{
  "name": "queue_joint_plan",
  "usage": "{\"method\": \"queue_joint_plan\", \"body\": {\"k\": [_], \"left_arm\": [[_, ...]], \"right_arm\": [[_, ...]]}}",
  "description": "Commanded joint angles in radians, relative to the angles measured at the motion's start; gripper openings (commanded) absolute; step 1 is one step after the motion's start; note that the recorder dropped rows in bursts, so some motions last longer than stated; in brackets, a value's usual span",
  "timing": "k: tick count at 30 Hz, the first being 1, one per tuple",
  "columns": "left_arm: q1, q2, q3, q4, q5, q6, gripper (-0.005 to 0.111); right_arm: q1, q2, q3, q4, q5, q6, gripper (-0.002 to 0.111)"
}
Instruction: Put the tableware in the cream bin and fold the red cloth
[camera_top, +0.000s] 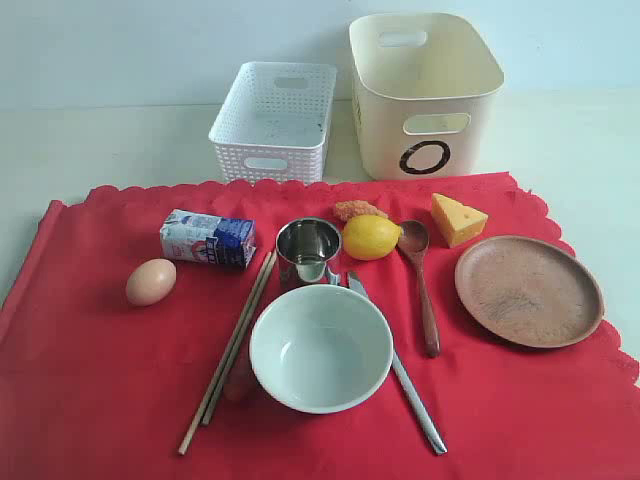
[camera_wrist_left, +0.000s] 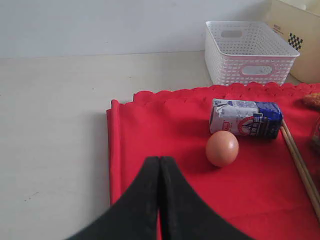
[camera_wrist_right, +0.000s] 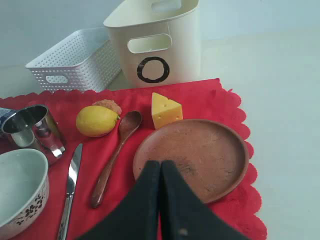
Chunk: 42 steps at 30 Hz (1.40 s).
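Note:
The red cloth (camera_top: 90, 370) lies flat across the table with the smaller things on it. In the middle sits the pale bowl (camera_top: 320, 346); behind it stands the steel cup (camera_top: 307, 250). Two chopsticks (camera_top: 232, 345) lie left of the bowl, and the knife (camera_top: 400, 370) and dark wooden spoon (camera_top: 422, 285) lie to its right. Far right rests the brown wooden plate (camera_top: 528, 290). The cream bin (camera_top: 425, 95) stands behind the cloth. Neither gripper shows in the exterior view. My left gripper (camera_wrist_left: 159, 159) is shut and empty, held back in front of the cloth. Shut and empty too, my right gripper (camera_wrist_right: 161, 162) is held back in front of the plate (camera_wrist_right: 200, 155).
A white lattice basket (camera_top: 272, 122) stands left of the cream bin. On the cloth are an egg (camera_top: 150, 282), a milk carton (camera_top: 208, 238), a lemon (camera_top: 371, 237), a cheese wedge (camera_top: 457, 218) and a small orange-brown lump (camera_top: 358, 209).

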Motion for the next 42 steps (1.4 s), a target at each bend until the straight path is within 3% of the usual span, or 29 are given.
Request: {"method": "queue_joint_plan", "body": {"k": [1, 28, 32, 37, 42], "left_arm": [[-0.005, 0.002, -0.003, 0.002, -0.012, -0.006, 0.000], [-0.005, 0.002, -0.003, 0.002, -0.012, -0.006, 0.000], [-0.005, 0.002, -0.003, 0.002, -0.012, -0.006, 0.000], [-0.005, 0.002, -0.003, 0.002, -0.012, -0.006, 0.000], [-0.005, 0.002, -0.003, 0.002, -0.012, -0.006, 0.000]], "right_arm": [[-0.004, 0.003, 0.001, -0.003, -0.004, -0.005, 0.000], [-0.004, 0.003, 0.001, -0.002, -0.141, -0.005, 0.000], [-0.004, 0.003, 0.001, 0.016, -0.248, -0.002, 0.000], [-0.004, 0.003, 0.001, 0.215, -0.398, -0.004, 0.000], [-0.004, 0.003, 0.001, 0.293, -0.568, -0.004, 0.000]]}}
